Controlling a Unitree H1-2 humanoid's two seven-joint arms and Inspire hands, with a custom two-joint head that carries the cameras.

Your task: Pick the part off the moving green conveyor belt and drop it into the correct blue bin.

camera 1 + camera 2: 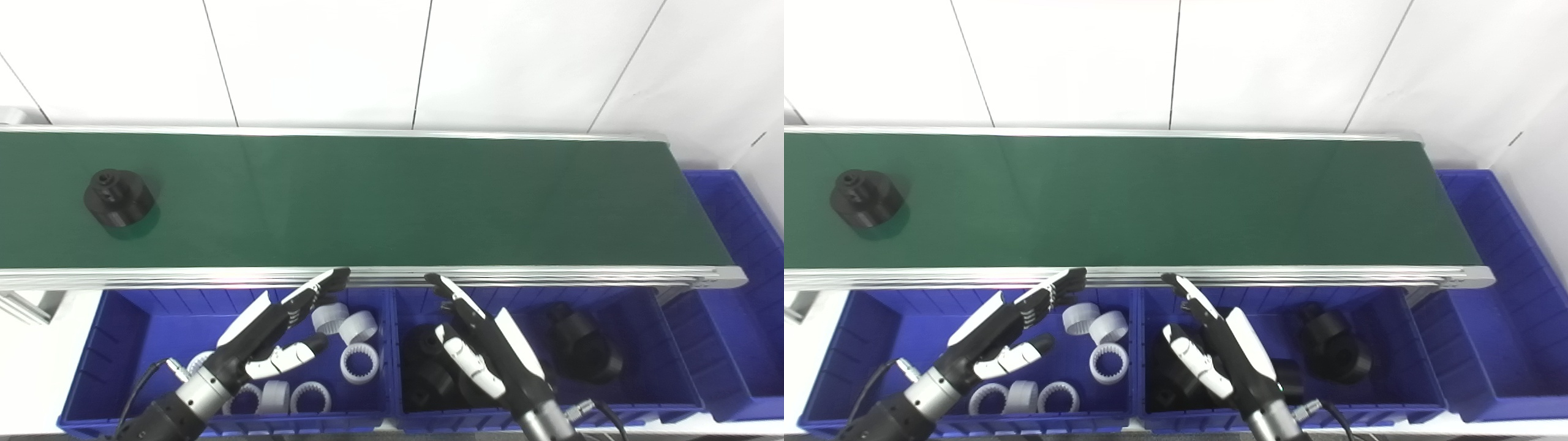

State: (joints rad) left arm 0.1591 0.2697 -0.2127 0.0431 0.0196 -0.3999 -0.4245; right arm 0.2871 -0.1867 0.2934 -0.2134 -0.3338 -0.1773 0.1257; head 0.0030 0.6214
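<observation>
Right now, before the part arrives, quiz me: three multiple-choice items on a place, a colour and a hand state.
1. Where is the black part?
A) belt's left end B) belt's right end C) in a bin
2. The rings in the left bin are:
A) black B) white C) green
3. The left robot hand and right robot hand are:
A) each holding a part B) open, empty C) resting on the belt

A: it sits far left on the belt.
B: pale toothed rings.
B: fingers spread over the bins.
</observation>
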